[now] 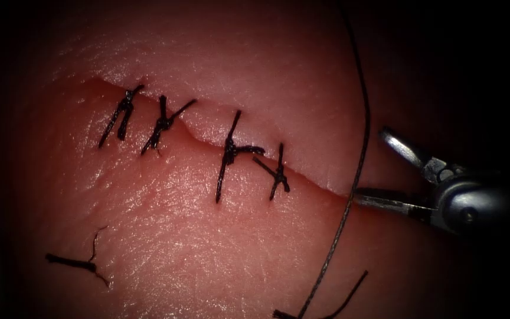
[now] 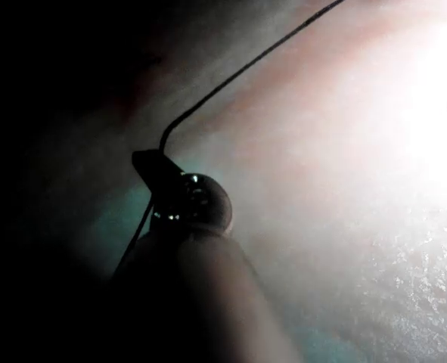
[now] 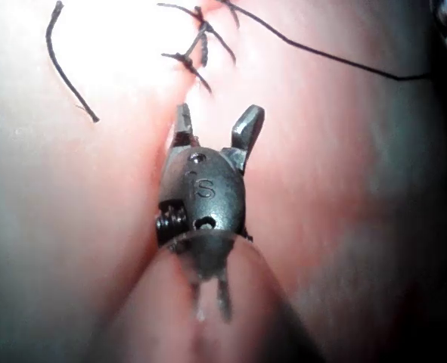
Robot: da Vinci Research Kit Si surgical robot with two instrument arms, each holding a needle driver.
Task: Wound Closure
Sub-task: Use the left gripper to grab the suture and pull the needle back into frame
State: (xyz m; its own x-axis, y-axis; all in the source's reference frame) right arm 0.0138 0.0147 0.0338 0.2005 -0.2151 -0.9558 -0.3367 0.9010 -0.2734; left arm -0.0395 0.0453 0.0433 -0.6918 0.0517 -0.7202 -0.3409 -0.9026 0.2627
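Observation:
The tissue [image 1: 208,236] has a cut [image 1: 320,183] running from upper left to the right, closed along most of its length by several dark knotted stitches [image 1: 230,150]. My right tool [image 1: 369,165] comes in at the cut's right end, jaws open with nothing between them; its open jaws [image 3: 219,113] hover just short of the nearest stitch [image 3: 197,53]. A long thread [image 1: 362,147] hangs from the top down past the lower jaw's tip to the bottom edge. My left tool [image 2: 151,160] is shut on the thread [image 2: 238,72], which rises slack from its jaws.
A cut end of thread [image 1: 75,264] lies on the tissue at lower left, and another cut end [image 1: 349,292] lies near the bottom edge right of the long thread. A loose piece of thread [image 3: 68,72] lies beside the stitches.

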